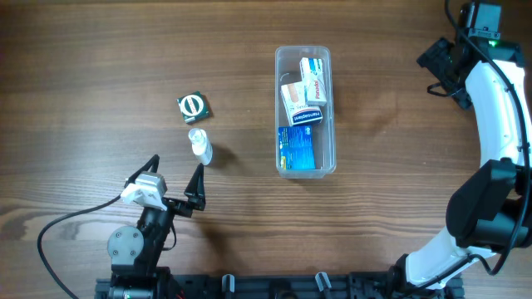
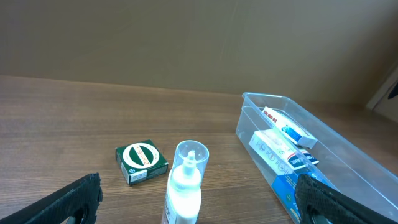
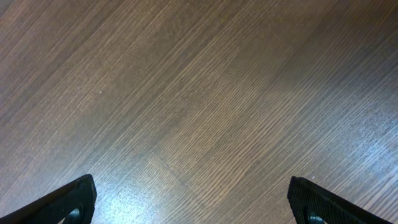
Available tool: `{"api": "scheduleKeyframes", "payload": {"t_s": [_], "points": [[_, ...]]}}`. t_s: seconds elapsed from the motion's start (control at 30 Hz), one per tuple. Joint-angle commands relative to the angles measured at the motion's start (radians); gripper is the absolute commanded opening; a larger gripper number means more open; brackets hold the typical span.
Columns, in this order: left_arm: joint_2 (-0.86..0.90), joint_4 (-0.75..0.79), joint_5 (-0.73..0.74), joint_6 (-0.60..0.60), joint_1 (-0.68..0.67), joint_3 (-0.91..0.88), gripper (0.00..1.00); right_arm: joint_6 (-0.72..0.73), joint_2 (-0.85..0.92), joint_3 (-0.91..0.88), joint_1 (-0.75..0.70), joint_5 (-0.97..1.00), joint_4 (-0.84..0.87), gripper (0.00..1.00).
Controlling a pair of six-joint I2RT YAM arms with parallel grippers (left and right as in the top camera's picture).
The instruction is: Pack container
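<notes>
Wood-grain worktop carries everything you have to work with. Your container sits near the middle, long side running away from you, with three boxes inside. Two are white boxes at the far end, one overlapping the other, and one is a blue box at the near end.

Two loose things lie to its left: one green box and, just nearer to you, one white bottle with a clear cap. The bottle is directly ahead of your left end effector, with the green box behind it. That end effector is spread wide and grips nothing.

Your right end effector is also spread wide and empty, over bare wood at the far right, well apart from the container.
</notes>
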Motion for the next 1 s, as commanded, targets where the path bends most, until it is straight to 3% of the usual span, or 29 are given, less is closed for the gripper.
{"api": "scheduleKeyframes", "payload": {"t_s": [0.0, 0.2, 0.3, 0.43, 0.67, 0.8, 0.97], "points": [[-0.003, -0.002, 0.008, 0.019, 0.008, -0.006, 1.0, 0.015, 0.019, 0.001, -0.002, 0.024, 0.013, 1.0], [-0.003, 0.042, 0.083, 0.018, 0.006, -0.006, 1.0, 0.015, 0.019, 0.001, -0.002, 0.024, 0.02, 1.0], [-0.003, 0.196, 0.271, 0.016, 0.006, -0.006, 1.0, 0.015, 0.019, 0.001, -0.002, 0.024, 0.02, 1.0], [-0.003, 0.3, 0.276, -0.033, 0.007, 0.023, 1.0, 0.015, 0.019, 0.001, -0.002, 0.024, 0.02, 1.0], [0.079, -0.003, 0.275, 0.014, 0.007, 0.274, 1.0, 0.015, 0.019, 0.001, -0.002, 0.024, 0.02, 1.0], [0.317, -0.317, 0.269, 0.158, 0.007, 0.561, 1.0, 0.015, 0.019, 0.001, -0.002, 0.024, 0.02, 1.0], [0.698, -0.687, 0.303, 0.179, 0.006, 0.935, 1.0, 0.015, 0.019, 0.001, -0.002, 0.024, 0.02, 1.0]]}}
